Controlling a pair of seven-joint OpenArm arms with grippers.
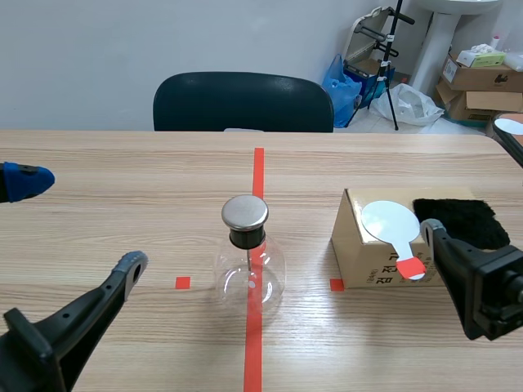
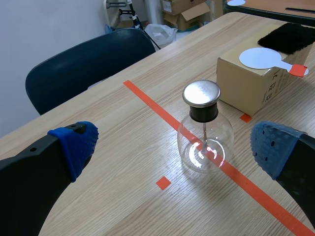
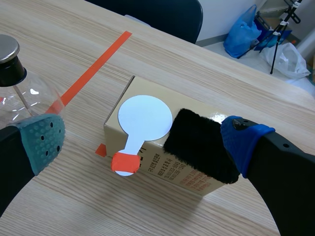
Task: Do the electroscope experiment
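- A dark chair (image 1: 243, 102) stands at the table's far edge, with cartons (image 1: 482, 82) on the floor at the far right.
- Right of the centre tape line sits a cardboard box (image 1: 364, 253). On it lie a white disc paddle (image 1: 384, 219) with a red-taped handle and a black fur pad (image 1: 458, 219).
- The glass electroscope flask (image 1: 249, 269), metal-capped, stands on the centre line, near the box's left side.
- The left gripper (image 1: 78, 222) is spread wide and empty, left of the flask and apart from it.
- The right gripper (image 3: 143, 141) is spread wide and grasps nothing, at the box's near right, with the paddle and fur ahead between its fingers.

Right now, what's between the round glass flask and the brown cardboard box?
Nothing: bare wooden table separates glass flask and cardboard box, in the scene view.
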